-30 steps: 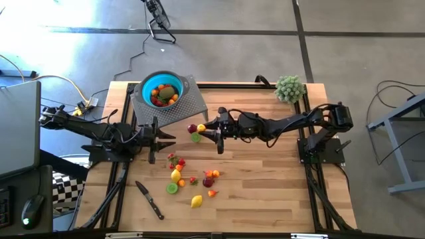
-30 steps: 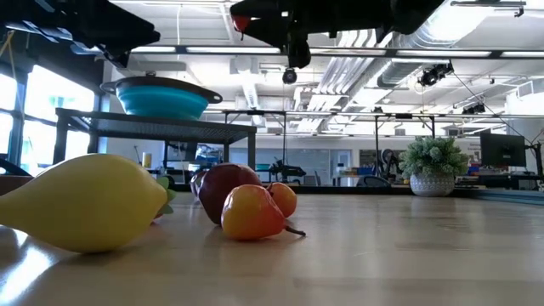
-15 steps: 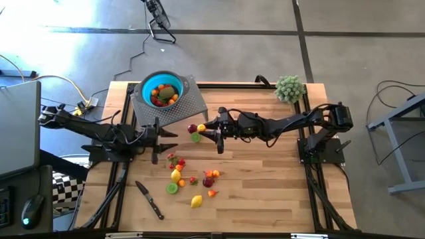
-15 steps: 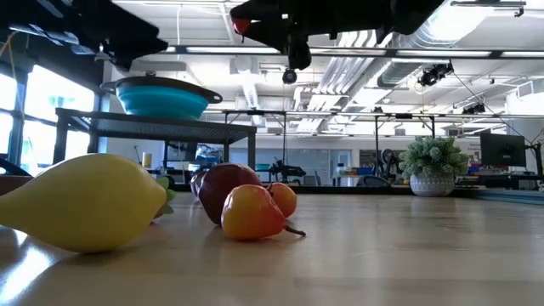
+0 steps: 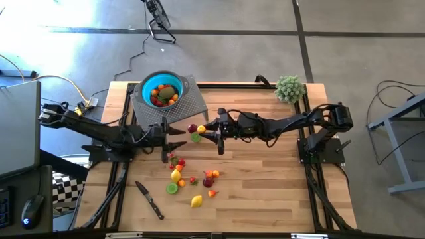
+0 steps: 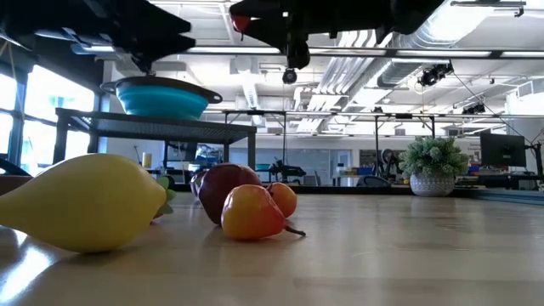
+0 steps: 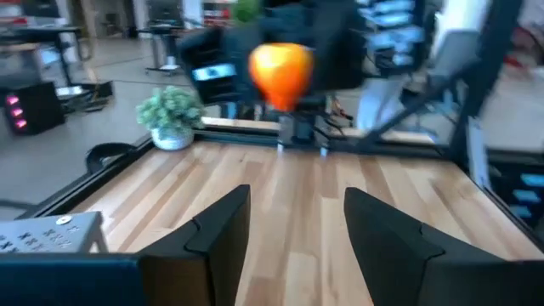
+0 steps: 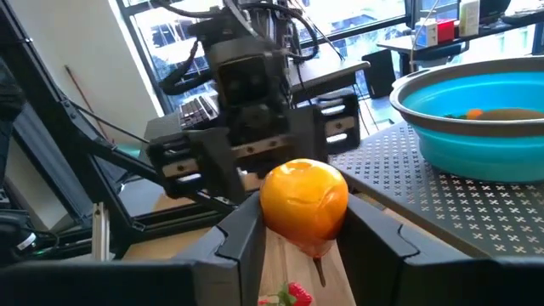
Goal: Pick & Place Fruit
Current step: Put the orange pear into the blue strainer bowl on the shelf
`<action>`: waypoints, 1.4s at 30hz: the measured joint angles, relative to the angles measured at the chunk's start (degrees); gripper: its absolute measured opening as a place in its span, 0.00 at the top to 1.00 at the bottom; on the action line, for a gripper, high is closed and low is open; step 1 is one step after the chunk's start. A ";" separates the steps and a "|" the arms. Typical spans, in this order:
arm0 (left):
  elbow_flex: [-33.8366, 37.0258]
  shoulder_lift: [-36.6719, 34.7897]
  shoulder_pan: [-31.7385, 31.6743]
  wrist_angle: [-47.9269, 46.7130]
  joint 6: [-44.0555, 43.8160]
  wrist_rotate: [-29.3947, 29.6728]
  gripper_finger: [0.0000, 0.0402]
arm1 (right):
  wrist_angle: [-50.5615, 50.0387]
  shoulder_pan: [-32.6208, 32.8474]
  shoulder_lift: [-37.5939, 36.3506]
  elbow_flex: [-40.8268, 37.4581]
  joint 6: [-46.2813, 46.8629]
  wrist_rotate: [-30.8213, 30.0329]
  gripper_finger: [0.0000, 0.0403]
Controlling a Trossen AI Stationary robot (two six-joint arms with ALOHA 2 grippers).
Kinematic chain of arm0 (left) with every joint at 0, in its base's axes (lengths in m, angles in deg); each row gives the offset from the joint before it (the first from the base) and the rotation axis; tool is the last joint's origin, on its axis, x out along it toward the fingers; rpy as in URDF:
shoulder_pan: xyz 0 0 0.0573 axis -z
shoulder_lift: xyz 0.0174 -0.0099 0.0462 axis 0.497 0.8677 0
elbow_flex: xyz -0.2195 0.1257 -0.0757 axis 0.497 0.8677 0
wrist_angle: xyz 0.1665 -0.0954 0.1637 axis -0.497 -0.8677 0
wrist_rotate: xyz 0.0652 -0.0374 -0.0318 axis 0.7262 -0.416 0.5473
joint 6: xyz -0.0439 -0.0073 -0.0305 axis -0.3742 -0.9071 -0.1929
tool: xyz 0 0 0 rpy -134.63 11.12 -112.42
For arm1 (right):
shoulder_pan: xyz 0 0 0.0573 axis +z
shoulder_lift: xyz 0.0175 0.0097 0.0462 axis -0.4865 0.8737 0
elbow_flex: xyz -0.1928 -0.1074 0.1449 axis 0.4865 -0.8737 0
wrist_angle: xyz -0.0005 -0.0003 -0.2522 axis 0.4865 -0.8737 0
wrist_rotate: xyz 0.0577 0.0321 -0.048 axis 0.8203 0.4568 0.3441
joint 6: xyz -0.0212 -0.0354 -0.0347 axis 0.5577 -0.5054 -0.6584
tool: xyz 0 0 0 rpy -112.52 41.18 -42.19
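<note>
Worktop [image 5: 265,186]: wooden slats in a black frame; its near edge is cut off in the high view.
Teal bowl [image 5: 161,89]: on a perforated grey stand at the worktop's far left corner; several fruits lie inside, green, red and orange.
Left pincer [image 5: 178,137]: hangs in the air just on the near side of the bowl's stand, fingers apart, nothing between them.
Right pincer [image 8: 304,223]: clamped on an orange fruit [image 8: 303,200], held above the worktop beside the bowl's stand; the fruit's underside is hidden by the fingers.
Loose fruit [image 5: 192,179]: scattered on the worktop nearer the front than the bowl; in the low view a yellow lemon [image 6: 85,202] blocks most of them.
</note>
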State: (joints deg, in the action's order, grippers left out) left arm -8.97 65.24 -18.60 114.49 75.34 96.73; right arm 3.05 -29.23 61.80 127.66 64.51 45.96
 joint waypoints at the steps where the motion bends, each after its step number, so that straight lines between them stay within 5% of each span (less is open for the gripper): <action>1: -0.02 1.29 -1.08 1.43 -1.00 -0.03 0.53 | 0.01 0.10 0.00 0.00 -0.03 0.03 0.70; 10: -0.04 9.77 -8.38 14.43 -3.34 -12.19 0.53 | 0.25 0.41 0.00 0.00 -0.18 1.21 0.69; 27: -10.64 24.56 -9.71 14.02 -1.13 -16.34 0.53 | 0.46 0.39 0.03 0.00 -1.26 1.21 0.70; 42: -11.50 25.41 -9.71 14.16 -1.57 -17.14 0.53 | 0.04 0.39 0.03 0.00 -1.57 1.20 0.71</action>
State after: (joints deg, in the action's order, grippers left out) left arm -20.47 90.65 -28.31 128.65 73.76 79.59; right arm 3.09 -28.84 61.83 127.66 62.93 47.16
